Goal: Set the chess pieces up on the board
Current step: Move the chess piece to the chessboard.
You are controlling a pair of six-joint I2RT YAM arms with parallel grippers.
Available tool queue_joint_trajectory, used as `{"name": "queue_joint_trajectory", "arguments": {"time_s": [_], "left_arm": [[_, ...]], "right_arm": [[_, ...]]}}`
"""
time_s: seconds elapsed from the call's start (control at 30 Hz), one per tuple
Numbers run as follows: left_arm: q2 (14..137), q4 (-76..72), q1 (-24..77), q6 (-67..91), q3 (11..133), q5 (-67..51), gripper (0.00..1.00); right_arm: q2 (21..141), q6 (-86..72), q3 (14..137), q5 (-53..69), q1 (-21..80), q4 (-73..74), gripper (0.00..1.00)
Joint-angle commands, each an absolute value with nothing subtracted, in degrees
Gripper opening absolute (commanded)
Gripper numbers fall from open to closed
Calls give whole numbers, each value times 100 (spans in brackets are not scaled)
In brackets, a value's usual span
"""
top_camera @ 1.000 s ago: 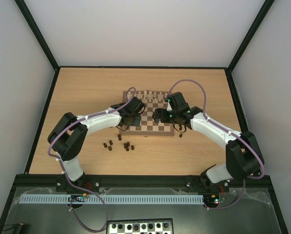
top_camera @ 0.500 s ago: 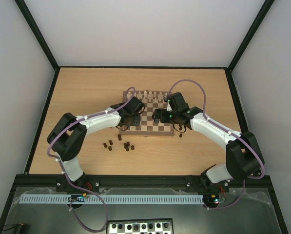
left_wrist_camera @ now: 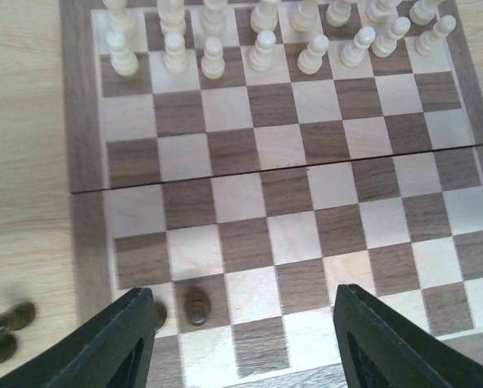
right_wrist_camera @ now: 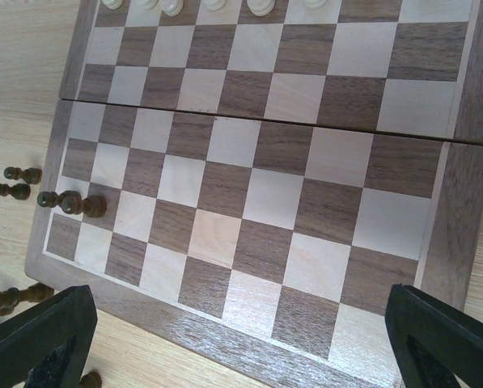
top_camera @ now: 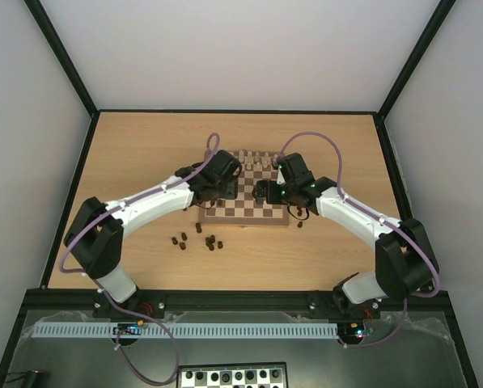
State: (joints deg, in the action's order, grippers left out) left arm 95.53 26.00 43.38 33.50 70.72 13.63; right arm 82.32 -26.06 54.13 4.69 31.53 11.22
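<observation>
**Top view.** The board (top_camera: 249, 202) lies in the middle of the table (top_camera: 144, 153). Cream chessmen (top_camera: 253, 158) are lined along its upper edge. The left gripper (top_camera: 223, 187) hangs over the board's left part and the right gripper (top_camera: 264, 192) over its right part. How far either is spread cannot be told from this view. Most of the dark chess pieces (top_camera: 197, 238) lie loose on the table below the board's lower left corner. A few more sit just off its lower right corner.

**Left wrist view.** The board (left_wrist_camera: 290, 162) fills the frame, and the cream chessmen (left_wrist_camera: 213, 58) stand in two rows across the top. The left gripper (left_wrist_camera: 241, 339) is spread wide and grips nothing; its fingers (left_wrist_camera: 128, 343) enter at the bottom corners. One of the chess pieces (left_wrist_camera: 196, 305) stands on a dark square at lower left, and a second is half hidden by the left finger. Blurred dark pieces lie on the table at the far lower left.

**Right wrist view.** The board (right_wrist_camera: 265, 186) runs across the frame, with the bases of the cream chessmen (right_wrist_camera: 217, 4) at the top edge. The right gripper (right_wrist_camera: 241, 347) is also wide apart and empty, its fingers (right_wrist_camera: 39, 339) in the bottom corners. Two chess pieces (right_wrist_camera: 73, 203) sit at the board's left margin. Others lie on the table to the left and at lower left.
</observation>
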Motion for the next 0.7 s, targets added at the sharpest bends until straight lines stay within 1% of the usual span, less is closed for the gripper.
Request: {"name": "queue_joint_trajectory", "arguments": {"time_s": [0.0, 0.1, 0.17, 0.33, 0.53, 0.67], "left_arm": [[9026, 2962, 4157, 3301, 7083, 1788, 70], [8572, 2947, 4024, 3329, 6869, 1988, 82], [8278, 2928, 3944, 3341, 6685, 2065, 98], [7477, 3048, 3592, 3375, 5979, 2262, 100], [6818, 2883, 3529, 3398, 5166, 2087, 99], [6465, 2913, 3476, 3862, 5035, 2309, 100]], "right_arm": [[8014, -2593, 5374, 429, 3182, 1225, 99], [7970, -2593, 5389, 400, 3182, 1246, 99], [7926, -2593, 5400, 374, 3182, 1261, 99], [7833, -2575, 5388, 405, 3182, 1301, 99], [7987, -2608, 5345, 604, 3203, 1204, 98], [8077, -2602, 5363, 566, 3260, 1207, 99]]}}
